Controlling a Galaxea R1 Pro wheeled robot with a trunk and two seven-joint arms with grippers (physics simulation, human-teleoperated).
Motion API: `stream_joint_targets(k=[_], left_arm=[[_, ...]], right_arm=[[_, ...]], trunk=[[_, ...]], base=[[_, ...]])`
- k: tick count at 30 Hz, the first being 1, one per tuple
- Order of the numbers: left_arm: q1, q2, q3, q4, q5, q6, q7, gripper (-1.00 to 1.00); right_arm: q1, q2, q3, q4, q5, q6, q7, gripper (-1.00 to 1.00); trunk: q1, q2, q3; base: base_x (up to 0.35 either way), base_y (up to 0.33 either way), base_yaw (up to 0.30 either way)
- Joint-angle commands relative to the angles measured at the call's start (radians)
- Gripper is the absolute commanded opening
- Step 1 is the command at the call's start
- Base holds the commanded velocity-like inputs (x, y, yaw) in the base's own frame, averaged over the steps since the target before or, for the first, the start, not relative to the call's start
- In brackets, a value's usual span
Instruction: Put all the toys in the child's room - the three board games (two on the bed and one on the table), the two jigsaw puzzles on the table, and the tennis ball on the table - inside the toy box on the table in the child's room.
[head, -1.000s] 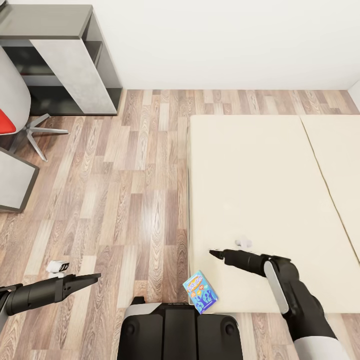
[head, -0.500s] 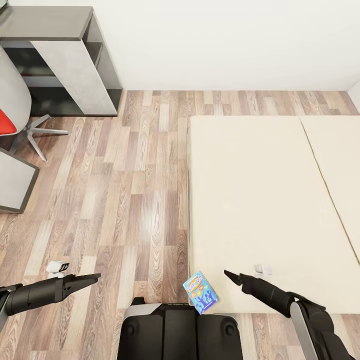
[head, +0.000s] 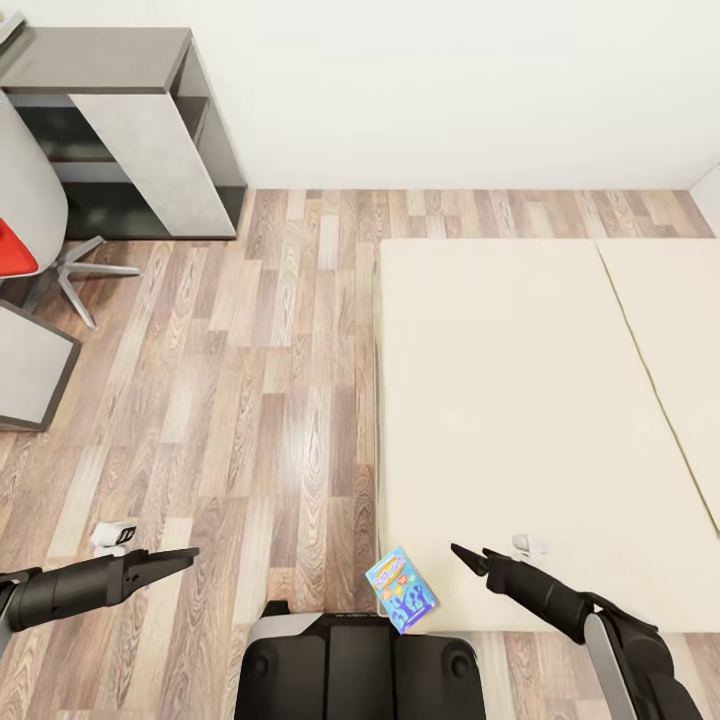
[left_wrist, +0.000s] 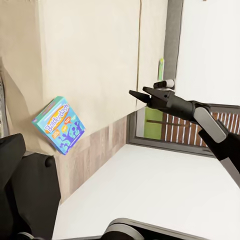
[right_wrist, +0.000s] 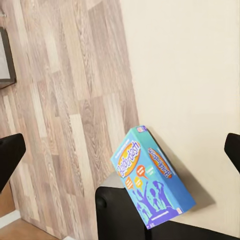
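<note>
**Blue game box on the bed's corner**

The blue board game (head: 401, 589) lies tilted at the beige bed's (head: 520, 400) near corner; its lid lettering reads "Balderdash". Right tool (head: 470, 558) hovers beside it, fingers spread wide. Left tool (head: 185, 555) over the floor (head: 250, 400): cannot tell.

one board game (head: 401, 590), one bed (head: 520, 400), two pincers, left (head: 178, 557), right (head: 468, 558)

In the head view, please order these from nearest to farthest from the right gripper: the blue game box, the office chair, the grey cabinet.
Measured from the right gripper:
1. Blue game box, at the near corner of the bed, just to the gripper's left.
2. Office chair, far left across the wood floor.
3. Grey cabinet, against the far wall, at the far left.
</note>
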Motion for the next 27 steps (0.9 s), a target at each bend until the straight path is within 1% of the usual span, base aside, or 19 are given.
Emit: stream_joint_targets(k=[1,5,9,11,13,15,16,17,20,23,27], left_arm=[[0.000,0.001,0.000,0.000,-0.001,0.011,-0.004,1.00],[0.002,0.008,0.003,0.004,-0.002,0.011,-0.004,1.00],[0.003,0.017,0.018,0.021,-0.004,0.010,-0.004,1.00],[0.004,0.019,0.025,0.039,-0.011,0.009,-0.004,1.00],[0.004,0.021,0.030,0.060,-0.027,0.006,-0.004,1.00],[0.004,0.023,0.035,0.079,-0.050,-0.001,-0.004,1.00],[0.004,0.023,0.037,0.088,-0.064,-0.005,-0.004,1.00],[0.004,0.024,0.041,0.103,-0.092,-0.014,-0.004,1.00],[0.003,0.024,0.055,0.117,-0.127,-0.033,-0.004,1.00],[0.003,0.021,0.072,0.125,-0.154,-0.048,-0.004,1.00],[0.003,0.018,0.084,0.130,-0.172,-0.057,0.006,1.00]], right_arm=[[0.000,0.000,-0.001,0.000,-0.003,0.006,0.001,1.00],[0.001,0.002,0.000,0.000,-0.003,0.004,-0.003,1.00],[0.001,0.003,0.000,0.000,-0.003,0.003,-0.004,1.00],[0.001,0.003,-0.001,0.000,-0.004,0.003,-0.003,1.00],[0.001,0.002,-0.002,0.000,-0.005,0.003,-0.001,1.00],[0.001,0.002,-0.003,0.001,-0.005,0.003,0.000,1.00],[0.001,0.002,-0.003,0.001,-0.006,0.003,0.000,1.00],[0.001,0.002,-0.003,0.001,-0.006,0.003,0.000,1.00],[0.001,0.003,-0.003,0.001,-0.004,0.003,-0.002,1.00],[0.001,0.003,-0.002,0.001,-0.003,0.002,-0.004,1.00],[0.001,0.003,-0.001,0.002,0.000,0.001,-0.008,1.00]], trunk=[[0.001,-0.001,0.000],[0.001,-0.001,0.001],[0.001,-0.001,0.001],[0.001,-0.001,0.001],[0.001,-0.001,0.001],[0.001,-0.001,0.001],[0.001,-0.001,0.001],[0.001,-0.001,0.001],[0.001,-0.001,0.001],[0.001,-0.001,0.001],[0.001,-0.001,0.004]], base=[[0.000,0.000,0.000],[0.000,0.000,0.000],[0.000,0.000,0.000],[0.000,0.000,0.000],[0.000,0.000,0.000],[0.000,0.000,0.000],[0.000,0.000,0.000],[0.000,0.000,0.000],[0.000,0.000,0.000],[0.000,0.000,0.000],[0.000,0.000,0.000]])
